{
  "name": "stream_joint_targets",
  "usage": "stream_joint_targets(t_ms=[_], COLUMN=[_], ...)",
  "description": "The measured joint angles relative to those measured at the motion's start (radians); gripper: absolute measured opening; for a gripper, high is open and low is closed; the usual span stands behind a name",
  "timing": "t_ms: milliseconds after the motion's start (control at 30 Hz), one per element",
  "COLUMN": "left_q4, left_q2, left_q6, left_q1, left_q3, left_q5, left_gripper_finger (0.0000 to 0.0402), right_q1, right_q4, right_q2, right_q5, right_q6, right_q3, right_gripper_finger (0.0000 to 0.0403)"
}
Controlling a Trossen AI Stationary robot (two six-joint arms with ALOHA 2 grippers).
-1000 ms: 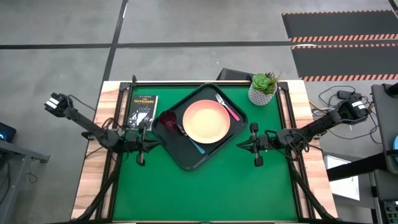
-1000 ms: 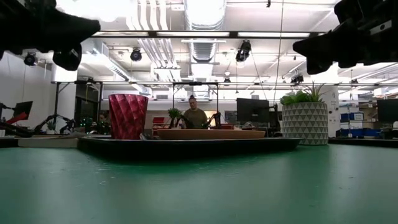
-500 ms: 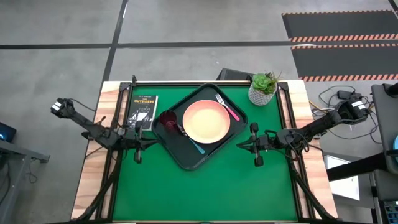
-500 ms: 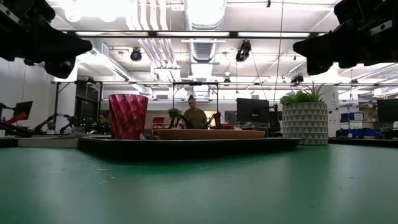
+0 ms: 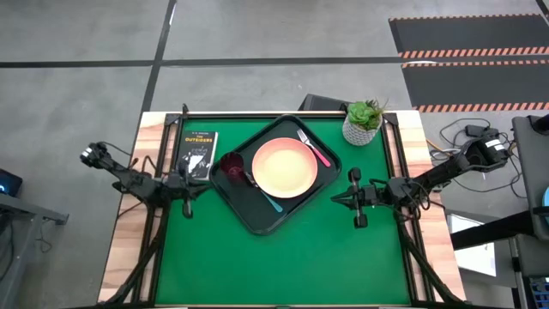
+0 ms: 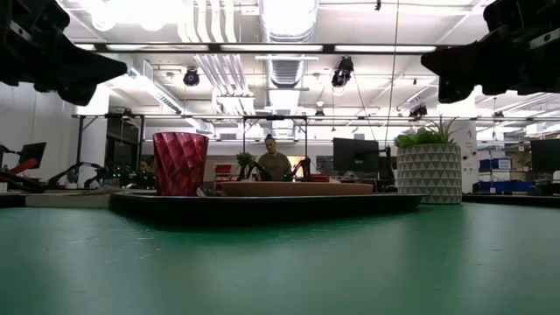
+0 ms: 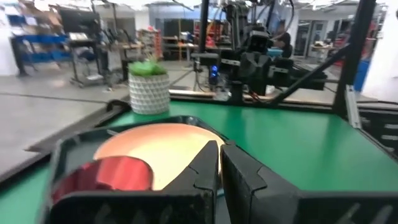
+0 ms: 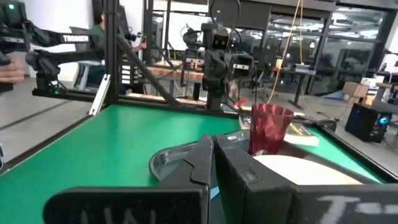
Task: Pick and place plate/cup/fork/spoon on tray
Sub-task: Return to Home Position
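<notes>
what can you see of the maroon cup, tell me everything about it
The cup is small, round and dark red, with a faceted, diamond-patterned wall that looks like glossy plastic or glass. It stands upright, mouth up, tapering slightly toward its base, inside the black tray at its left end. The peach plate lies just to its right on the same tray; whether they touch cannot be told. No gripper touches it.

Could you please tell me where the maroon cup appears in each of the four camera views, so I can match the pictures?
High view: the cup stands at the tray's left end, beside the plate.
Low view: left of centre, on the tray.
Left wrist view: at the lower left, in front of the plate.
Right wrist view: right of centre, behind the plate.
Shared landmark: the plate, next to the cup in every view.
</notes>
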Motion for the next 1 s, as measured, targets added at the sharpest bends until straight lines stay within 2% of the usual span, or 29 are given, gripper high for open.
stream_joint_targets(t_ms=[333,433,567,800,867,1000], left_q4=[0.018,0.019,0.031,0.042,0.058,0.058], left_q2=[-0.109,-0.114,-0.096,-0.093,-0.092,-0.081], left_q6=[0.148,0.17,0.154,0.134,0.125,0.063], left_q1=[0.001,0.005,0.023,0.034,0.034,0.035], left_q3=[0.004,0.004,-0.009,-0.014,-0.016,-0.027], left_q5=[-0.07,-0.172,-0.411,-0.421,-0.464,-0.624], left_gripper_finger=[0.0,0.0,0.0,0.0,0.0,0.0], right_q1=[0.0,0.0,0.0,0.0,0.0,0.0], right_q4=[0.002,0.003,0.005,0.032,0.032,0.032], right_q2=[0.001,0.001,0.0,0.0,0.0,0.0], right_q5=[0.0,0.0,0.0,0.0,0.001,0.0], right_q6=[0.003,0.002,-0.015,-0.045,-0.058,-0.059], right_q3=[0.0,-0.001,-0.001,-0.001,-0.001,-0.002], right_gripper_finger=[0.0009,0.0009,0.0009,0.0009,0.0009,0.0009])
